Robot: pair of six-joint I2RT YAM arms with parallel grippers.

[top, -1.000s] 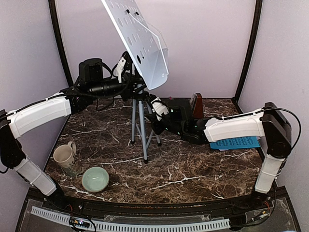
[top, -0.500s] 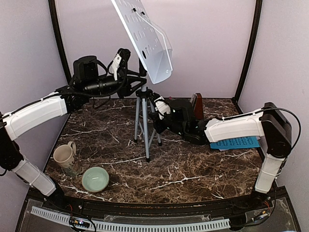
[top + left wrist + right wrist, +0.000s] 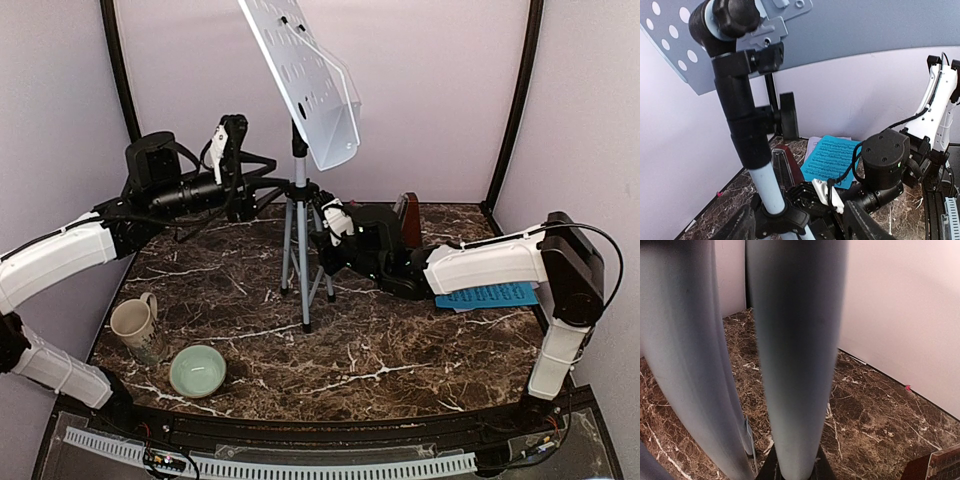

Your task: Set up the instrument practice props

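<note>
- Music stand: found upright on its three legs toward the rear middle of the surface. Noted its white perforated desk raised high and tilted steeply, empty of pages.
- Left tool: recorded with jaws spread wide, level with the upper pole and just to its left, gripping nothing. Seen from the left wrist with a finger to either side of the pole and not touching it. Judged to be placed there for work at the pole's clamp or the desk joint.
- Right tool: recorded low at the tripod, jaws narrow. Judged closed on a leg of the music stand, since the right wrist view was filled by blurred tubes very close in. Taken as a brace against tipping during work higher up.
- Blue page: found flat on the surface at the right edge, under the right forearm and well apart from the desk. Could not confirm a pink page; made out only a pale edge beneath the blue one in the left wrist view.
- Metronome: found upright near the rear wall, just behind the right arm.
- Mug and bowl: found at front left, untouched.
- Assessment: stand erected; pages and metronome not yet arranged.
</note>
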